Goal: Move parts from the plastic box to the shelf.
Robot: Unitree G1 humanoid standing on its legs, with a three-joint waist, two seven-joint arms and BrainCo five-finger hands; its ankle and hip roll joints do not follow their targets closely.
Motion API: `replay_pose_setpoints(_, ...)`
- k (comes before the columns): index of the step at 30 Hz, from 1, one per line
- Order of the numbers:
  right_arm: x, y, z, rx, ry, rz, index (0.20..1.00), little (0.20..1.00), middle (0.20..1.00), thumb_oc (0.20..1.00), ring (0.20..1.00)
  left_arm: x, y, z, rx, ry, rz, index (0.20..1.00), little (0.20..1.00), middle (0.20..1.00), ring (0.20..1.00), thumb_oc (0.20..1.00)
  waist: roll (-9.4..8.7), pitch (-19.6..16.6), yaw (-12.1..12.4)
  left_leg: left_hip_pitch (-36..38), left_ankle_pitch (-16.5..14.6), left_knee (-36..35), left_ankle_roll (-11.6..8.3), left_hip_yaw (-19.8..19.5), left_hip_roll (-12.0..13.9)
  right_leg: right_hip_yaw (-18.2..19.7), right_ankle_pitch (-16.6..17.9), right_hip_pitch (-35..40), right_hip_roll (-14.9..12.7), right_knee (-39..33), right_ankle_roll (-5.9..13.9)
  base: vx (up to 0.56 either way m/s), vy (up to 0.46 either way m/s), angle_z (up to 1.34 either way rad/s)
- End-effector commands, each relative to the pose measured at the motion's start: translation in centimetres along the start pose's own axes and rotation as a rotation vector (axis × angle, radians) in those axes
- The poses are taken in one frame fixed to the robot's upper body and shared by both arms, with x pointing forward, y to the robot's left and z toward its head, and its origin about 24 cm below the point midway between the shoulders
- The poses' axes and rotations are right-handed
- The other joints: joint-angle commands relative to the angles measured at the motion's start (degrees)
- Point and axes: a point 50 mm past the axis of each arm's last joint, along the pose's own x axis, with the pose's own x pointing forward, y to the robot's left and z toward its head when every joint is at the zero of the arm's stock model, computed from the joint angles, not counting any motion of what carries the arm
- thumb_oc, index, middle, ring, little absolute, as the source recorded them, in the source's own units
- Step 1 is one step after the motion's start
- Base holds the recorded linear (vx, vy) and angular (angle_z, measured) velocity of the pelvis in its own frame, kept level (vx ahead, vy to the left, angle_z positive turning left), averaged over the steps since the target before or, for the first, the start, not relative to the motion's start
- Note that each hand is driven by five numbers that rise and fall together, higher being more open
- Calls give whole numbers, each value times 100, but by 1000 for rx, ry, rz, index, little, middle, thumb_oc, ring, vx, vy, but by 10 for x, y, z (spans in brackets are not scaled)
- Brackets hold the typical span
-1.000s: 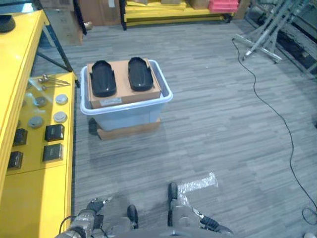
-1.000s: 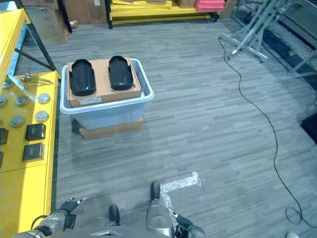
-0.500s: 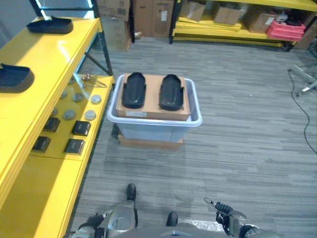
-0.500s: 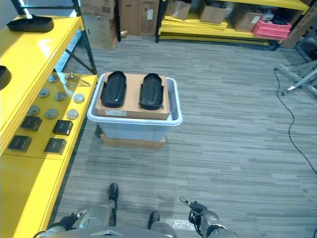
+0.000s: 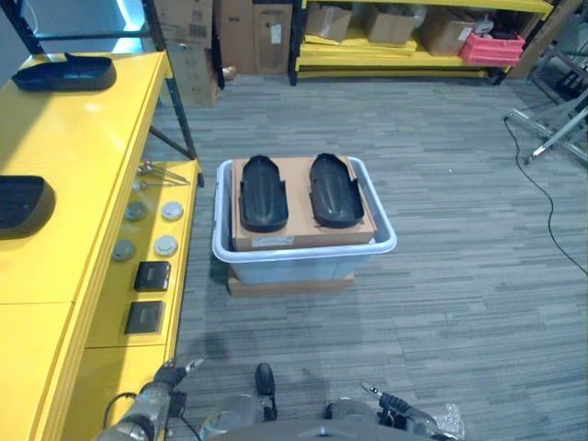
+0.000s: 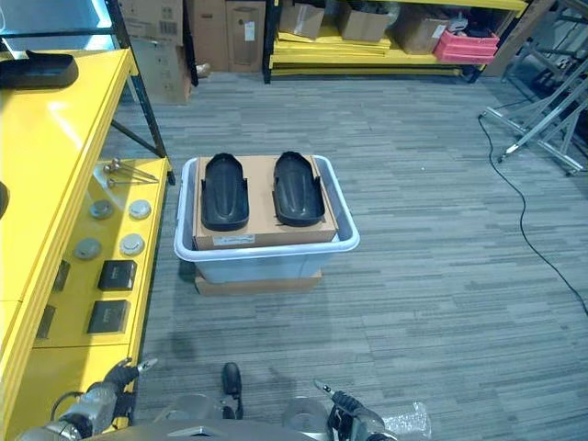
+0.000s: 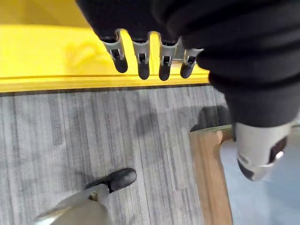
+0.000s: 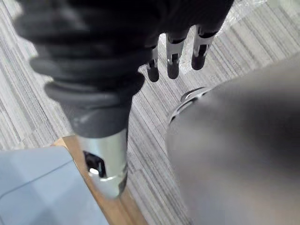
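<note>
A pale plastic box [image 5: 303, 259] stands on the grey plank floor [image 5: 459, 276], resting on a flat brown board [image 5: 289, 285], just beside the low yellow shelf [image 5: 101, 303]. A cardboard carton [image 5: 303, 207] lies in the box's top, and on it sit two black moulded parts side by side, the left part [image 5: 264, 193] and the right part [image 5: 334, 190], close together but apart. On the shelf's upper level lie two more black parts, one at the far end [image 5: 62, 73] and one nearer at the view's left edge [image 5: 23, 204]. The lower level carries round metal discs [image 5: 147, 230], four dark square blocks [image 5: 147, 294] and a thin metal tool [image 5: 161, 172]. The left hand [image 6: 115, 378] hangs low by the shelf's front edge, its fingers [image 7: 140, 61] straight and released, holding nothing. The right hand [image 6: 342, 404] hangs low on the other side, its fingers [image 8: 173, 58] likewise straight and empty. Both hands are well apart from the box. Cardboard cartons [image 5: 230, 37] and a pink crate [image 5: 490, 48] stand at the far yellow racks [image 5: 404, 57].
</note>
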Motion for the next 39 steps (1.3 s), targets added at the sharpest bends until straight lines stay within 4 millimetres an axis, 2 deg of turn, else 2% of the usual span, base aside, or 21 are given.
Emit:
replay_pose_setpoints(1,-1,-13,9,-18,-22,-38,1000,1000,1000,1000,1000,0,-12,-1,-25,16,-26,1000,1000,1000,1000,1000,133,188,10,22,-476,673,-289,-427,388,-95,577,146,-13,-764,230,199,-270,-8)
replay_pose_setpoints(2,-1,-12,12,-22,-32,-31,1000,1000,1000,1000,1000,0,-14,-1,-18,23,-31,1000,1000,1000,1000,1000,103,224,-23,61,-509,684,-388,-429,417,-150,570,288,-88,-1541,186,197,-301,-14)
replay_pose_setpoints(3,-1,-12,12,-26,-35,-28,1000,1000,1000,1000,1000,0,-15,-2,-12,27,-34,1000,1000,1000,1000,1000,91,233,-37,61,-524,693,-415,-435,418,-140,610,332,-107,-1764,188,259,-421,-24)
replay_pose_setpoints(5,-1,-11,19,-61,-58,-6,1000,1000,1000,1000,1000,-1,-21,-3,-13,40,-54,1000,1000,1000,1000,1000,69,293,-204,120,-604,716,-503,-574,410,156,1016,346,-155,-2559,279,237,-397,-11)
replay_pose_setpoints(7,0,-10,20,-78,-65,4,1000,1000,1000,1000,1000,-1,-22,-4,-19,42,-62,1000,1000,1000,1000,1000,100,315,-253,154,-614,696,-523,-590,435,228,1080,324,-157,-2613,296,143,-258,3)
replay_pose_setpoints(10,0,-4,29,-172,-85,57,1000,1000,1000,1000,1000,-1,-20,-5,-58,49,-37,1000,1000,1000,1000,1000,264,395,-372,132,-346,368,-622,-611,570,368,951,317,67,-2618,146,122,-351,13)
replay_pose_setpoints(12,-1,-5,30,-242,-91,33,1000,1000,1000,1000,1000,-2,-24,-6,-121,72,-63,1000,1000,1000,1000,1000,354,431,-379,-76,-162,443,-756,-686,660,395,832,367,132,-2601,74,152,-299,28)
replay_pose_setpoints(16,-2,-20,42,-155,-87,-44,1000,1000,1000,1000,1000,-4,-39,-7,-16,33,-144,1000,1000,1000,1000,1000,485,429,-302,-190,6,441,-853,-820,755,329,788,340,121,-2567,5,78,-166,41)
replay_pose_setpoints(21,-5,-36,47,-74,-99,-102,1000,1000,1000,1000,1000,-6,-40,-16,-13,57,-126,1000,1000,1000,1000,1000,614,394,-175,-275,241,365,-1024,-838,874,208,689,473,132,-2599,4,99,-106,24)
replay_pose_setpoints(24,-5,-39,47,-74,-98,-112,1000,1000,1000,1000,1000,-6,-38,-20,-8,61,-124,1000,1000,1000,1000,1000,658,335,-111,-305,375,245,-1089,-738,897,106,641,597,151,-2639,12,163,-35,20)
replay_pose_setpoints(26,-5,-41,43,-69,-89,-114,1000,1000,1000,1000,1000,-7,-36,-24,-9,70,-128,1000,1000,1000,1000,1000,691,268,-14,-452,597,99,-1180,-550,894,-1,524,761,230,-2614,8,245,35,23)
replay_pose_setpoints(29,-5,-37,39,-73,-75,-105,1000,1000,1000,1000,1000,-8,-35,-28,-8,78,-129,1000,1000,1000,1000,1000,654,226,71,-577,707,12,-1206,-254,951,-124,379,914,307,-2523,-23,221,84,22)
replay_pose_setpoints(34,-3,-28,25,-101,-35,-69,1000,1000,1000,1000,1000,-10,-36,-38,12,107,-134,1000,1000,1000,1000,1000,488,156,233,-786,907,87,-1232,-126,1052,-210,143,1150,450,-2320,-85,265,141,2)
replay_pose_setpoints(37,-1,-13,23,-238,-33,-11,1000,1000,1000,1000,1000,-11,-32,-44,32,135,-109,1000,1000,1000,1000,1000,215,84,375,-771,483,416,-1020,-77,984,-359,168,1160,269,-2236,-39,247,181,-14)
replay_pose_setpoints(39,0,-9,25,-247,-45,16,1000,1000,1000,1000,1000,-10,-30,-43,58,125,-104,1000,1000,1000,1000,1000,122,73,457,-801,344,576,-946,-99,955,-462,166,1181,172,-2175,16,153,75,-27)
